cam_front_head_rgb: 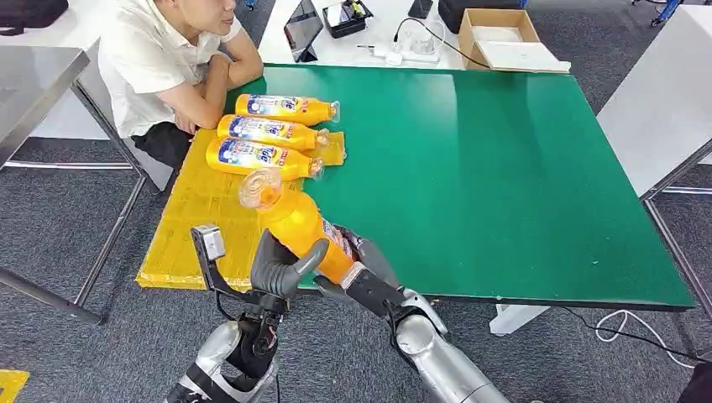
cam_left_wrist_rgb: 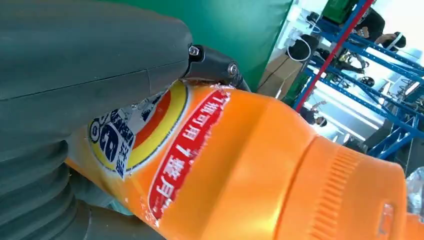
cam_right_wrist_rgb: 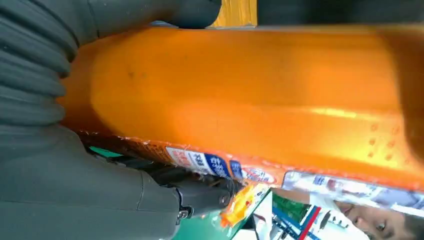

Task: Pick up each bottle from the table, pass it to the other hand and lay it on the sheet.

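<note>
An orange bottle (cam_front_head_rgb: pixel 301 225) with a clear cap hangs tilted over the table's front left, its cap end over the yellow sheet (cam_front_head_rgb: pixel 197 231). My left hand (cam_front_head_rgb: pixel 281 267) wraps its body from the left, thumb across the front. From the right my right hand (cam_front_head_rgb: pixel 367 267) grips the same bottle near its base. Close up, the left wrist view has the orange bottle (cam_left_wrist_rgb: pixel 240 170) pressed under my left hand (cam_left_wrist_rgb: pixel 75 90), and the right wrist view has the orange bottle (cam_right_wrist_rgb: pixel 250 95) against my right hand (cam_right_wrist_rgb: pixel 75 190). Three more orange bottles (cam_front_head_rgb: pixel 267 132) lie side by side on the sheet's far end.
A person (cam_front_head_rgb: pixel 164 63) sits at the far left corner of the green table (cam_front_head_rgb: pixel 504 185), arms resting by the sheet. Behind the table a white desk carries a cardboard box (cam_front_head_rgb: pixel 504 38), a tablet and cables. Grey tables flank both sides.
</note>
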